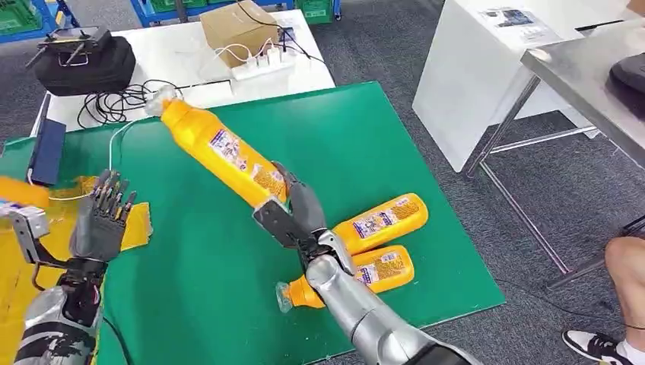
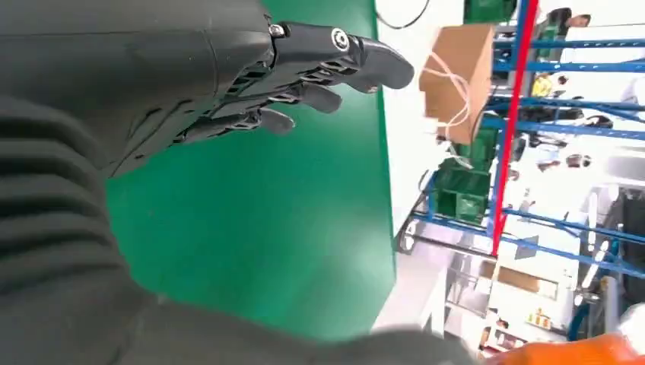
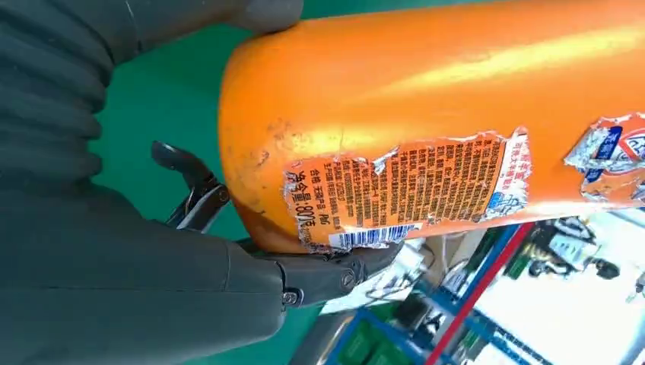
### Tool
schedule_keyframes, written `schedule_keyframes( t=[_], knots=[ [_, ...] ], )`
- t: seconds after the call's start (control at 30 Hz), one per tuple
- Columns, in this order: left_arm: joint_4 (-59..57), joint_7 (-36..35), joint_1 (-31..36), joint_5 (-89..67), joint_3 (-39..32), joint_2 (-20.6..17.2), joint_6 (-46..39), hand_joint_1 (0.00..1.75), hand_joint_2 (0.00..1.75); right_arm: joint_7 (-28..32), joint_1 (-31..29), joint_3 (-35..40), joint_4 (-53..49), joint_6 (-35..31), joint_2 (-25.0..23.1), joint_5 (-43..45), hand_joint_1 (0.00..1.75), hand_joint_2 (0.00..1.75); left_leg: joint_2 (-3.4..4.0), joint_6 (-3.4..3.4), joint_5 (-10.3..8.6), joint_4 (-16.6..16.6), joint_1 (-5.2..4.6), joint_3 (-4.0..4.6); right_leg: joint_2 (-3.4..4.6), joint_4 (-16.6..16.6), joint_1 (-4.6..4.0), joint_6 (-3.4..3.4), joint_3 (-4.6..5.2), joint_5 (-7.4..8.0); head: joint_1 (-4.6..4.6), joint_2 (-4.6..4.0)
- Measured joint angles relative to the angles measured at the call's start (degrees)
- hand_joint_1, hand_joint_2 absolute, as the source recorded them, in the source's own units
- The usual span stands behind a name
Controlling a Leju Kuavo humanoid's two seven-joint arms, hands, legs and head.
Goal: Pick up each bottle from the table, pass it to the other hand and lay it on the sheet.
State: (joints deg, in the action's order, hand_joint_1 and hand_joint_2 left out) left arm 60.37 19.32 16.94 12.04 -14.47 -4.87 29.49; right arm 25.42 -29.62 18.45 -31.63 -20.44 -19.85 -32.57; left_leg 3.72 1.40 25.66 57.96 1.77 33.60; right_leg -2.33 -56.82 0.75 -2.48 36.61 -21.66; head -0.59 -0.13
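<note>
My right hand (image 1: 293,217) grips the base of an orange bottle (image 1: 217,148) and holds it up over the green table (image 1: 365,144), its white cap pointing to the far left. In the right wrist view the bottle (image 3: 456,122) with its torn label lies against my right hand (image 3: 251,266). Two more orange bottles (image 1: 384,217) (image 1: 369,274) lie on the green near the front right. My left hand (image 1: 103,217) is raised with fingers spread and empty, above the yellow sheet (image 1: 15,274) at the left edge. In the left wrist view, my left hand (image 2: 251,84) holds nothing.
Behind the green table stands a white table (image 1: 182,53) with a black bag (image 1: 80,61), cables, a power strip (image 1: 262,65) and a cardboard box (image 1: 236,26). A metal table (image 1: 586,76) stands at the right. A person's leg and shoe (image 1: 616,304) are at the lower right.
</note>
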Motion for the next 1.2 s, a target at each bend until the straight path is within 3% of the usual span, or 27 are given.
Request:
schedule_keyframes(
  t=[0.2,0.57,1.2],
  knots=[
    [4.2,-1.2,-3.2,4.6,2.0,0.2,3.1,0.0,1.75,-1.4,0.8,2.8,-1.2,2.9,-0.5,-0.2,1.75,1.75,0.01,0.0,0.0,0.0,0.0,0.03,0.0,0.0,0.01,0.0,0.0,0.0,0.0,0.0],
    [13.6,-2.1,-9.0,8.3,7.4,0.6,3.9,0.0,1.75,-6.5,2.6,19.9,-2.0,5.9,-0.6,4.3,1.75,1.75,0.0,0.0,0.0,0.0,0.0,0.09,-0.01,0.0,0.01,0.0,0.05,-0.01,0.0,0.0],
    [15.7,-1.7,-11.3,9.3,8.7,0.6,3.4,0.0,1.75,-10.2,2.5,33.0,-2.8,7.3,-0.6,8.1,1.75,1.75,0.0,0.0,0.0,0.0,0.0,0.1,0.0,0.0,0.01,0.01,0.08,-0.01,0.0,0.0]
  ],
)
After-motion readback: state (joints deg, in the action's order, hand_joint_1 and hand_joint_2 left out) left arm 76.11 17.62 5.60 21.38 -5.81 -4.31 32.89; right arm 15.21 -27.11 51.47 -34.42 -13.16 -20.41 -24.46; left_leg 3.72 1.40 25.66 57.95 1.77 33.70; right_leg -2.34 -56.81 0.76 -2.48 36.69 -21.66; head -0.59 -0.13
